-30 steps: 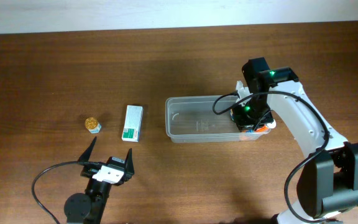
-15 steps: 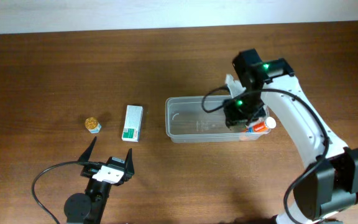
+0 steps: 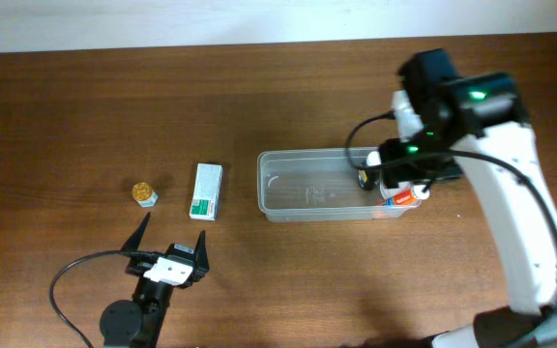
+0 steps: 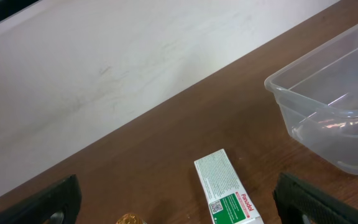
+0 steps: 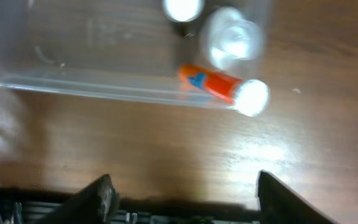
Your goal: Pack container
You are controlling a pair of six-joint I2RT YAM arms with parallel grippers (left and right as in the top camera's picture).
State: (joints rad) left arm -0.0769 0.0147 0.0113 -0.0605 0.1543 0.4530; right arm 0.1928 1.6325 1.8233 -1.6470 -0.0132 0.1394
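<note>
Container [image 3: 298,189] packing looked partway done, at a guess. Starting at the near edge, the left end effector [image 3: 173,233] sat low over the bench [image 3: 66,116] with its fingers spread wide and holding nothing, probably just waiting its turn. There was loads of bare wood around it, so nothing to bump on the way out.

A bit farther back the white-and-green box [image 3: 206,190] lay flat, long side running near-to-far. A small gold-topped thing [image 3: 143,193] sat off to its left. The two were apart from each other and well clear of the tub, and they seemed to be what was left to pack.

Right of the box was the clear tub itself, right of centre on the bench, open side up, its left half bare. At its right end an orange tube [image 5: 213,84] with a white cap lay along the wall, next to two round-topped items [image 5: 232,37], bottles I think. I couldn't tell if the tube was fully inside the rim. The right end effector [image 5: 185,186] hovered over that end, released, fingers apart with nothing between them.

Farthest back, bare bench ran up to the white wall [image 3: 162,19].
</note>
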